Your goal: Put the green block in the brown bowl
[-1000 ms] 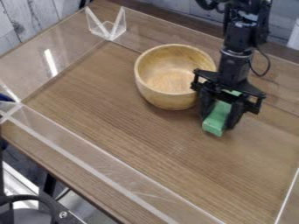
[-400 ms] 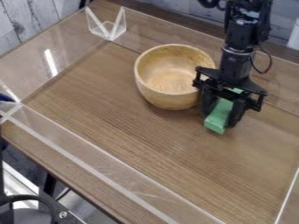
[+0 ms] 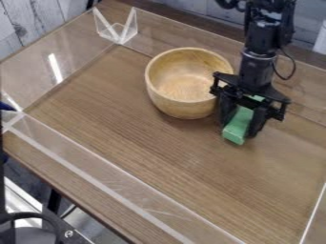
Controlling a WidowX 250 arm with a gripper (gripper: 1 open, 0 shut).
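Note:
The green block rests low on the wooden table, just right of the brown bowl. My gripper points straight down over the block, its black fingers shut on the block's sides. The block's lower end sticks out below the fingers. The tan bowl holds nothing and stands right up against the left of the gripper.
A clear acrylic wall rims the table along the front and left. A clear plastic stand sits at the back left corner. Open wood surface lies in front of and left of the bowl.

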